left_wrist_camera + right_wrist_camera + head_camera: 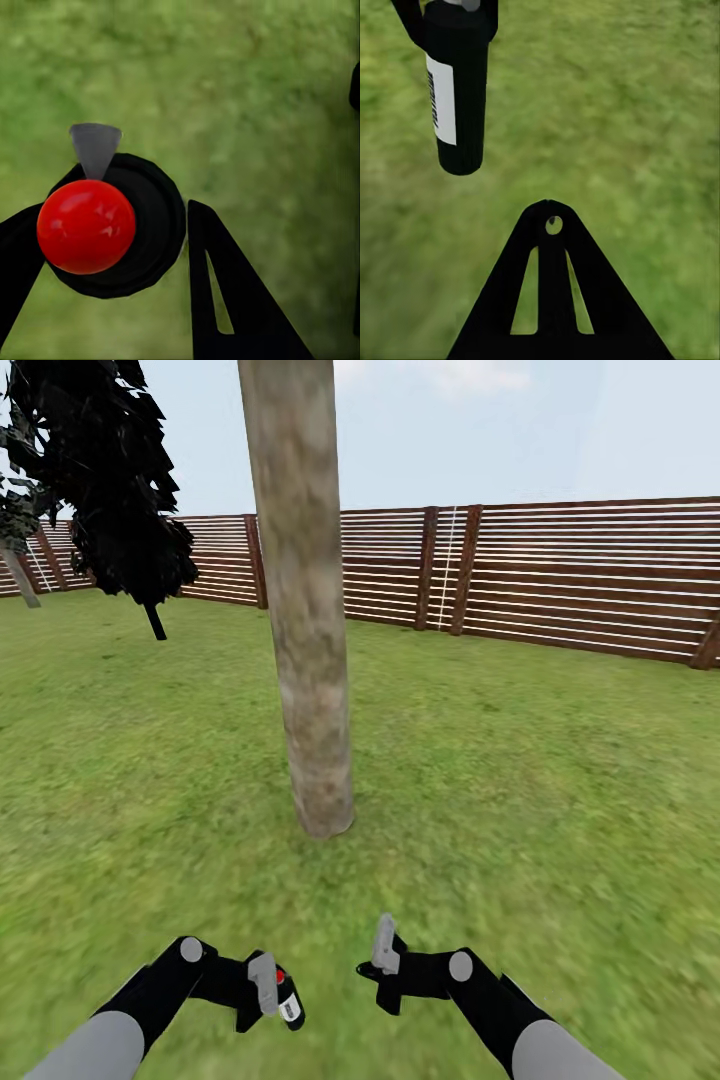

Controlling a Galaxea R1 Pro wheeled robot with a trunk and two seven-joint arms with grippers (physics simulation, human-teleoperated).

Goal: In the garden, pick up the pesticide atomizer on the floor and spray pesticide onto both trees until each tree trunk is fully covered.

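Left gripper [268, 992] clamping atomizer [288, 1000], tree trunk [300, 600] ahead, right gripper [385, 950] seemingly closed

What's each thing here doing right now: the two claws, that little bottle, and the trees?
Left gripper: shut on the spray bottle.
Spray bottle: held off the grass, black with a red cap.
Right gripper: empty, fingers together.
Near tree trunk: upright in the lawn, straight ahead.
Far tree: standing by the fence.
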